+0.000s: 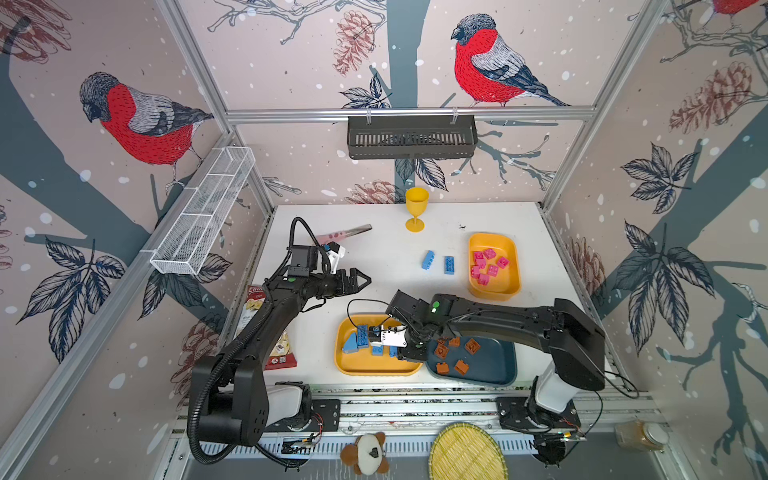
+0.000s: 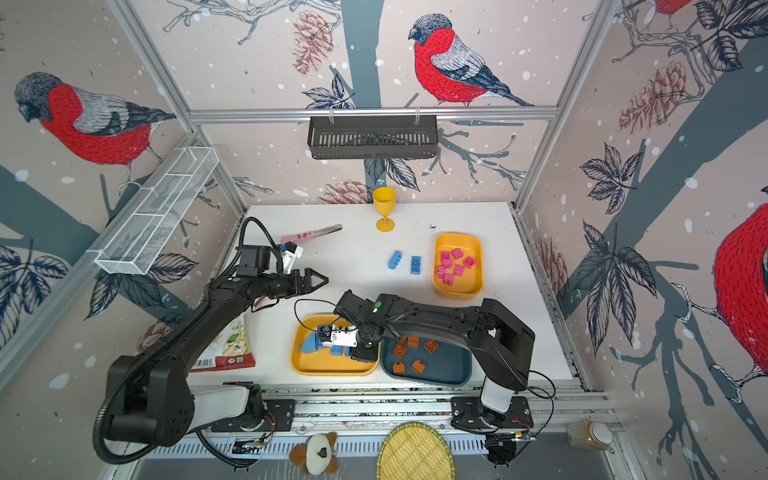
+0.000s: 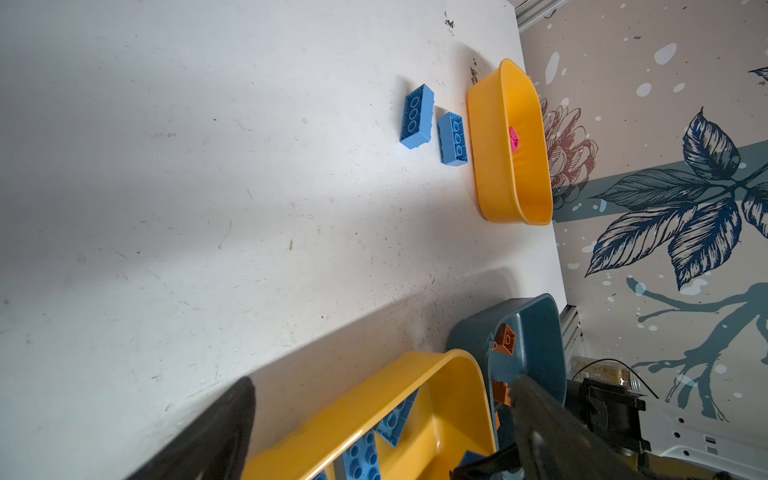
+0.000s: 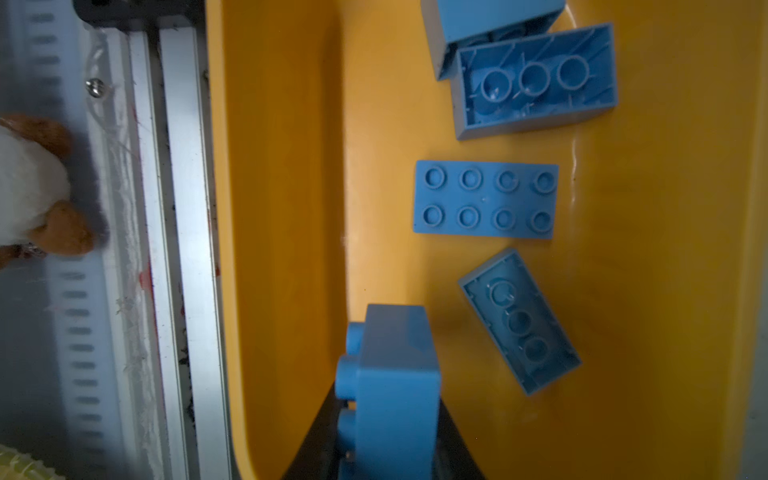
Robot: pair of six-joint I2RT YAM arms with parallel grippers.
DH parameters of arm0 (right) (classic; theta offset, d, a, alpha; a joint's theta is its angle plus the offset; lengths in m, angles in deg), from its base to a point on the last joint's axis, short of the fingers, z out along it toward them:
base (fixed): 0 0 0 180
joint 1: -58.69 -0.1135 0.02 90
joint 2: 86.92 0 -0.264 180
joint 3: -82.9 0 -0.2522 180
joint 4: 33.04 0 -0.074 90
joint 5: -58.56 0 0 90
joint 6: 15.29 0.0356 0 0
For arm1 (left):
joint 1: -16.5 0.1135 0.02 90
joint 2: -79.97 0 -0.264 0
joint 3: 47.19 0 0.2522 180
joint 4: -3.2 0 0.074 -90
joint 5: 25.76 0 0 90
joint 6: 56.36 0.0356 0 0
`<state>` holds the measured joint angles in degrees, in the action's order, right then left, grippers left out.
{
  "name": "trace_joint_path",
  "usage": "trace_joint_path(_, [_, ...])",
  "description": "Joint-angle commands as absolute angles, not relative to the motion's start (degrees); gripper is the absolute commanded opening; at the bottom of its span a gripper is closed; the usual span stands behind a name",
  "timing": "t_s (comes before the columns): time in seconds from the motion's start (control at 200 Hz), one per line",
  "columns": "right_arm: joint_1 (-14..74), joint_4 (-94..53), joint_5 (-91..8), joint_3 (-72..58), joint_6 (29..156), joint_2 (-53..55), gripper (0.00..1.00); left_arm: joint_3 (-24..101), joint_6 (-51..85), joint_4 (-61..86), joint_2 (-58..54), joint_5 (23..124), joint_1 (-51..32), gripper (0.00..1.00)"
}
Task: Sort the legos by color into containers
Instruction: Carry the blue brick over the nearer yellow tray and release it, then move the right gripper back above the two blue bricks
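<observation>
The larger yellow tray [image 1: 374, 371], at the front of the table [image 1: 390, 245], is holding four blue legos [image 4: 485, 200]: a wedge and three rectangles, two of them lying studs down. The right end effector [image 4: 386, 449] is hanging over this tray, pinching a fifth blue brick [image 4: 395, 374] between its fingers. Touching that tray on its right, the dark teal tray [image 1: 494, 365] is holding at least five brown-orange bricks [image 1: 472, 345]. The smaller yellow tray [image 1: 494, 296], farther back on the right, is holding about seven pink bricks [image 1: 492, 270]. Two blue bricks [image 1: 428, 260] [image 1: 449, 264] are lying on the table just beside it. The left end effector [image 1: 363, 280] is hovering spread wide, gripping nothing. The snack packet [image 1: 282, 353] is carrying print too small to read.
</observation>
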<state>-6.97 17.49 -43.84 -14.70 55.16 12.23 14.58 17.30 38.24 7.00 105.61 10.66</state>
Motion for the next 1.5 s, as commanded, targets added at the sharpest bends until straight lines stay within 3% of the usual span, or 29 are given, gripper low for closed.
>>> trace_joint_path(0.0, [-6.87, 15.19, -41.35, -14.06, 54.29, 13.56, 0.29, 14.38, 17.45, 38.55, 7.46, 105.65, 10.71, 0.95])
trace_joint_path(0.09, [-6.55, 15.02, -39.69, -12.90, 53.73, 14.75, 0.31, 14.18, 17.31, 38.49, 7.73, 105.71, 10.72, 0.95])
trace_joint_path(0.245, [-4.72, 15.53, -40.19, -11.98, 52.87, 14.25, 0.47, 14.15, 17.60, 38.78, 7.72, 105.86, 10.73, 0.95])
trace_joint_path(0.47, [3.48, 15.35, -39.54, -10.55, 53.52, 9.87, 0.55, 14.03, 17.29, 37.97, 6.94, 106.52, 10.69, 0.95])
trace_joint_path(0.67, [15.48, 13.28, -32.07, -5.17, 64.99, 11.53, 0.65, 14.05, 17.28, 37.80, 6.40, 106.69, 10.72, 0.95])
trace_joint_path(0.765, [21.10, 14.40, -32.98, -0.36, 73.65, 15.07, 0.68, 14.11, 17.29, 37.79, 6.23, 106.82, 10.73, 0.95])
trace_joint_path(1.176, [26.88, 14.17, -26.25, 10.13, 106.14, 28.87, 0.72, 13.34, 16.94, 36.22, 5.30, 107.51, 10.70, 0.95])
trace_joint_path(1.496, [27.83, 9.67, -30.12, 13.70, 115.16, 35.97, 0.70, 12.97, 17.44, 35.94, 4.91, 107.75, 10.71, 0.95])
